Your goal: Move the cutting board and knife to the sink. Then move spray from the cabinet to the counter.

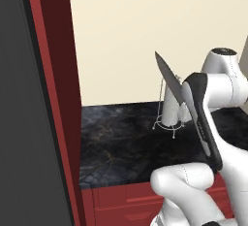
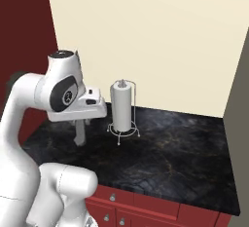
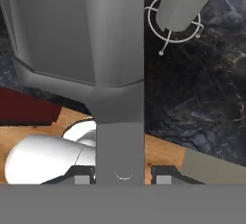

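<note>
Pincer (image 3: pixel 123 180) fingers are clamped on the grey handle of the knife (image 1: pixel 169 78), which is lifted off the black surface (image 2: pixel 180 158). Its dark pointed blade slants upward in front of the paper-towel roll (image 2: pixel 121 106) on its wire stand, which sits on the surface near the cream wall.

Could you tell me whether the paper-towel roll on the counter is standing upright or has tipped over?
Upright: the paper-towel roll stands vertically in its wire stand, whose feet rest flat on the black counter.
</note>
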